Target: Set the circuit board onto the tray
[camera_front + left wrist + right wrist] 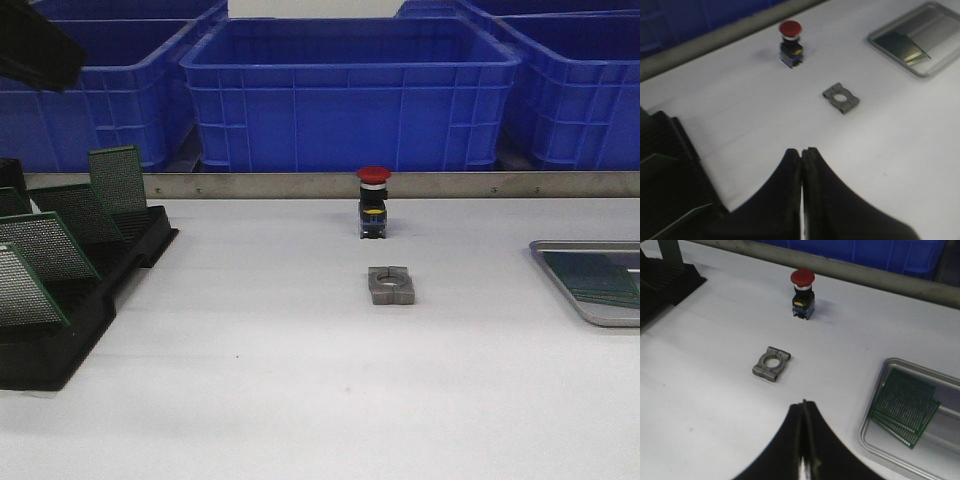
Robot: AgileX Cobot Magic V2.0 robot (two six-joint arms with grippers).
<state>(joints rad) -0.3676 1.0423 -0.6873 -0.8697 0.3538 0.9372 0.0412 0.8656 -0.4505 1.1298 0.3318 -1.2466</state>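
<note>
The silver tray (585,244) lies at the table's right edge with green circuit boards (600,278) stacked flat in it. In the right wrist view the tray (946,437) and its boards (905,407) are just right of my right gripper (803,403), which is shut and empty above the bare table. More circuit boards (45,245) stand upright in the black slotted rack (60,350) at the left. My left gripper (801,151) is shut on nothing, hovering beside the rack (670,165), with the tray (897,56) far off.
A red-capped push button (373,200) stands mid-table, and a grey metal clamp block (391,285) lies in front of it. Big blue bins (350,90) line the back behind a metal rail. A dark arm part (35,45) shows at upper left.
</note>
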